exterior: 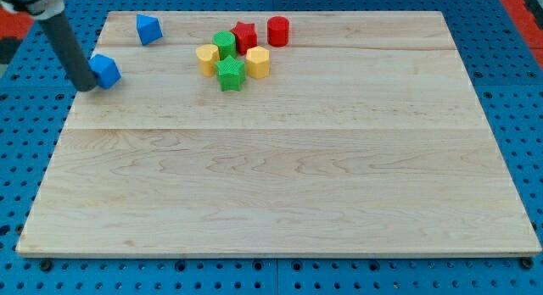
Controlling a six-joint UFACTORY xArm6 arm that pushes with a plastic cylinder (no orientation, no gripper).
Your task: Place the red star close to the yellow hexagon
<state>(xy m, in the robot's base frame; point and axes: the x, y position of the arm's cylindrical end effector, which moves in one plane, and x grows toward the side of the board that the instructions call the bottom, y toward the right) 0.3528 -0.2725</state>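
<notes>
Nearest: green star (pixel 230 73), wedged between yellow hexagon (pixel 258 63) and other yellow block. My tip (pixel 86 87), no pincer fitted, touching blue cube (pixel 106 70), far left. Risk: scattering cluster, knocking hexagon away.

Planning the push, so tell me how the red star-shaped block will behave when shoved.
The red star-shaped block sits low and flat, so it should slide, not roll. It touches the green block, which would probably move too. Its points may make it rotate.
</notes>
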